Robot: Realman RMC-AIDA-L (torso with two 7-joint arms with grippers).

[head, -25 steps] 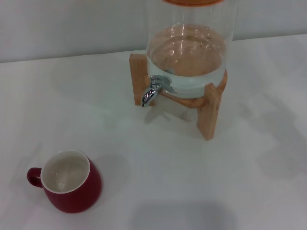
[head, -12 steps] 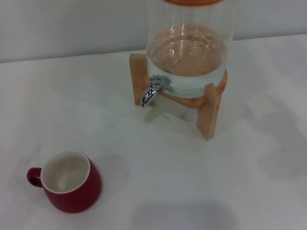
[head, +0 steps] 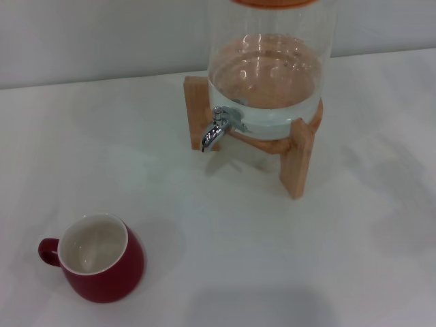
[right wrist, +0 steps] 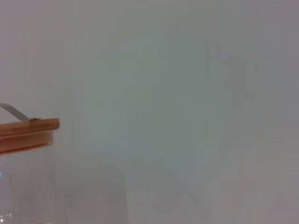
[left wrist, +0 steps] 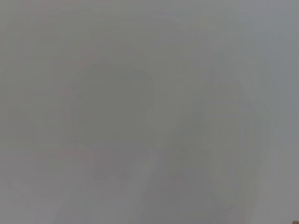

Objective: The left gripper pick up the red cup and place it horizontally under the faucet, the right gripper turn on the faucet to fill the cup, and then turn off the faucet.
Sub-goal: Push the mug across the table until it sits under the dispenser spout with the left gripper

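Observation:
The red cup (head: 99, 261) stands upright on the white table near the front left, white inside, its loop handle pointing left. The chrome faucet (head: 216, 127) juts from the lower front of a clear glass jar (head: 269, 61), spout turned down, nothing beneath it. The jar holds water and rests on a wooden stand (head: 298, 157). Neither gripper shows in the head view. The left wrist view is only a plain grey blur. In the right wrist view the jar's wooden lid (right wrist: 28, 133) sits at the edge, with a plain wall behind.
The white table (head: 272, 245) spreads between the cup and the wooden stand. A pale wall (head: 102, 34) rises behind the table's far edge.

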